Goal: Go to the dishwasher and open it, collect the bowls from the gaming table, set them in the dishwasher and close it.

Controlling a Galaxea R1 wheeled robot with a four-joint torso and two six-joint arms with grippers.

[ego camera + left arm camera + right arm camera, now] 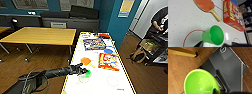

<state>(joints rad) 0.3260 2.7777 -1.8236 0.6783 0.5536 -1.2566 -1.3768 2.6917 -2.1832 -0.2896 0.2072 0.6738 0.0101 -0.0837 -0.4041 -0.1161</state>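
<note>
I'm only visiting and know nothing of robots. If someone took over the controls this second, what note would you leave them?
Left gripper: at the green cup, which is tilted on the gaming table; grip unclear.
Right gripper: holds the lime bowl over the wood floor.
Done: one bowl collected.
Left: secure the green cup, load both into the dishwasher, close it.

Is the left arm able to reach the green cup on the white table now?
Probably yes: the left gripper is right beside the green cup, with nothing between them.
</note>
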